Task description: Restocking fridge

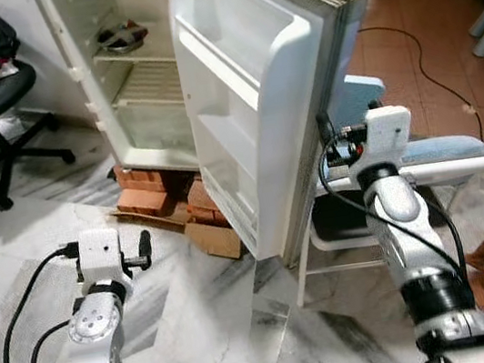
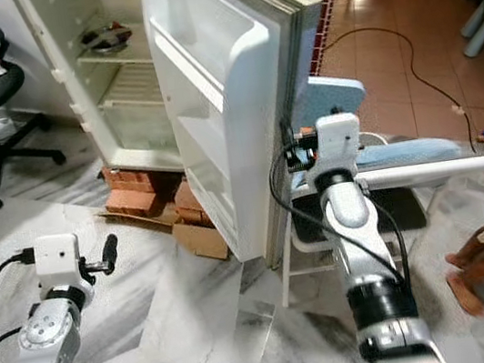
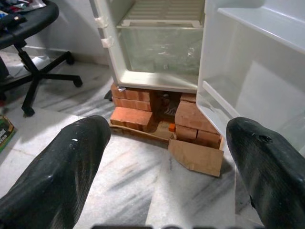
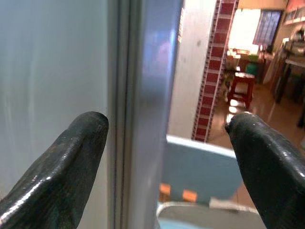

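Both hands gape empty over marble floor (image 1: 196, 299) before the open fridge (image 1: 238, 99)

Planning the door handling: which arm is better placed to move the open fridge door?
Right, probably. The right gripper sits with open jaws at the outer edge of the fridge door, while the left gripper hangs low over the floor facing the bricks.

My arms are silver, jointed tubes with black collars, each ending in a boxy white wrist block. Black cables loop along both. My left claw (image 3: 162, 162) has two glossy, rounded black fingers (image 3: 62, 167), lightly scuffed; my right claw (image 4: 167, 157) has the same dark, blunt fingers.
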Robot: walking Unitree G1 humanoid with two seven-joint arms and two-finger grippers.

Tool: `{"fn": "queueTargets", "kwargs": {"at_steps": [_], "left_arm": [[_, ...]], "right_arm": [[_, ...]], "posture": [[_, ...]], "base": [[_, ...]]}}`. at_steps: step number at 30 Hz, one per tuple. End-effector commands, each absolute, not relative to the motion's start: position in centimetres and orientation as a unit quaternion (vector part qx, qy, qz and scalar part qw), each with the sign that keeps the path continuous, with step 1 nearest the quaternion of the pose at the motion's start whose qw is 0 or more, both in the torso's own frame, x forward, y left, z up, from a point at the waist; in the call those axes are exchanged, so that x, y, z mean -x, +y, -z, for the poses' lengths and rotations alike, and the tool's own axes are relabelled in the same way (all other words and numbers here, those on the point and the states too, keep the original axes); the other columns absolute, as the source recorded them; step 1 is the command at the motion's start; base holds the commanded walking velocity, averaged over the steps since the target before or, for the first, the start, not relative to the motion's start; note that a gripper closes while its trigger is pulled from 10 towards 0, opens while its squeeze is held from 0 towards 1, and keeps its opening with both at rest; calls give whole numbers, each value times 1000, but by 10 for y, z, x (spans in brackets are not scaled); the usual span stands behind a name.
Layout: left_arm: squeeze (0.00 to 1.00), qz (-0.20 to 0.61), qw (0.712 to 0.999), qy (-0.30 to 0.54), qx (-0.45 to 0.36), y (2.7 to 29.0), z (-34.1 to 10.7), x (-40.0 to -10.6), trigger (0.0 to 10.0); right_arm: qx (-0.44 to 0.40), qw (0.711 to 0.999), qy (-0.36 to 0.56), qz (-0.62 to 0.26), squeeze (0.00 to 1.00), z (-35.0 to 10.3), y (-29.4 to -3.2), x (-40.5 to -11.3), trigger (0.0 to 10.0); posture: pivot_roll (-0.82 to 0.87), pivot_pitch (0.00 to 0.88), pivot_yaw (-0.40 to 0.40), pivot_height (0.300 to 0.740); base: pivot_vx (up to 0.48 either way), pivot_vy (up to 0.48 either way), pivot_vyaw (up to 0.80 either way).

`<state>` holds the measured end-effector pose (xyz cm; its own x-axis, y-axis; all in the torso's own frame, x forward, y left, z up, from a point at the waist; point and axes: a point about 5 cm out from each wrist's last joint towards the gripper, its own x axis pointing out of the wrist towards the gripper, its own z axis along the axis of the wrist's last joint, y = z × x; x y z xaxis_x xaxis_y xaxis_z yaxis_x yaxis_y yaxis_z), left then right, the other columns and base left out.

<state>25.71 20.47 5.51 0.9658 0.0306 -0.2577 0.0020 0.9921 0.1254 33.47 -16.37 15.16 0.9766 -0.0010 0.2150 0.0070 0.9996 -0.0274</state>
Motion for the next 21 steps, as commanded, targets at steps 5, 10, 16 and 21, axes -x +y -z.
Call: {"fn": "queueTargets", "kwargs": {"at_steps": [5, 10, 16, 21], "left_arm": [[0, -11, 988, 139, -68, 207, -55, -252, 10000], [0, -18, 988, 140, -65, 209, -55, -247, 10000], [0, -16, 988, 138, -63, 207, -55, -244, 10000], [0, -10, 988, 141, -60, 206, -55, -244, 10000]], "right_arm": [[-34, 994, -108, 2, 0, -171, -158, -367, 10000], [-93, 986, -117, -73, 0, -189, -133, -383, 10000], [-209, 909, -147, -330, 0, -210, -86, -361, 10000], [-220, 861, -131, -438, 0, -202, -87, -328, 10000]], "posture": [[74, 72, -74, 740], [98, 76, -90, 740], [103, 72, -97, 740], [76, 72, -89, 740]], "base": [[0, 0, 0], [0, 0, 0], [0, 0, 0], [0, 0, 0]]}}
